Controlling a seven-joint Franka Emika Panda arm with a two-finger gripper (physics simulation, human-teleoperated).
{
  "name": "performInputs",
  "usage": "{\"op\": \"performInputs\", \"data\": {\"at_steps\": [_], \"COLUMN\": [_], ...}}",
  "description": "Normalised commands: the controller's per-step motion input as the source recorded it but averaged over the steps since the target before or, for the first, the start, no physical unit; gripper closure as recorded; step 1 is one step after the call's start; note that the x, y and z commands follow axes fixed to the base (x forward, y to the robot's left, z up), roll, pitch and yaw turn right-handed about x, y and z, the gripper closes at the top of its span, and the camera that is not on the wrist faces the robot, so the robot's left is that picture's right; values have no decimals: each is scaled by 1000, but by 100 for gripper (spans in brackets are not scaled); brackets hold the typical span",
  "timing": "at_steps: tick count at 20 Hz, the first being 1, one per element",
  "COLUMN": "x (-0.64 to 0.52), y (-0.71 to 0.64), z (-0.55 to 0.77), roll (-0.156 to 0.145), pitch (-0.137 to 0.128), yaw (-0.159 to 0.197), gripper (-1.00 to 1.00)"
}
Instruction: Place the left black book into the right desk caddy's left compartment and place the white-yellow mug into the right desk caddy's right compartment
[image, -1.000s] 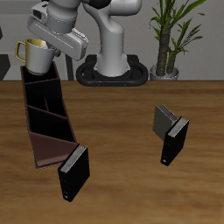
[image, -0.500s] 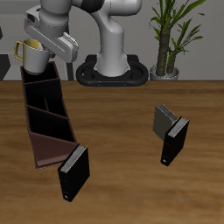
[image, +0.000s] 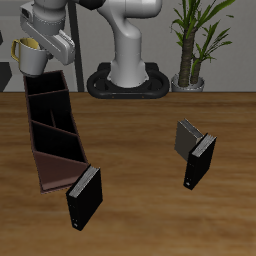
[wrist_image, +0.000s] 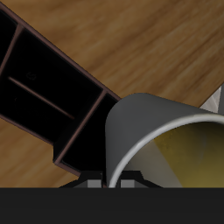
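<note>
Because the white-yellow mug (image: 30, 55) hangs above the far end of the right desk caddy (image: 55, 135), slightly beyond the small right compartment (image: 48, 100), a release here could catch its base on the end wall and tip it onto the tabletop (image: 140, 180). The end effector (image: 38, 45) is clamped on the mug, seemingly at its rim; the fingers are hidden. In the wrist view the mug (wrist_image: 171, 140) sits directly beneath, the caddy (wrist_image: 52, 96) alongside.
</note>
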Motion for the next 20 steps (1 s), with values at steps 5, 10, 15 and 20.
{"op": "performInputs", "data": {"at_steps": [5, 10, 15, 20], "x": [-276, -108, -15, 75], "y": [-198, 13, 300, 261], "z": [-231, -157, -178, -175], "roll": [-8, 2, 48, 55], "pitch": [0, 0, 22, 30], "yaw": [-36, -20, -23, -19], "gripper": [100, 100, 100, 100]}}
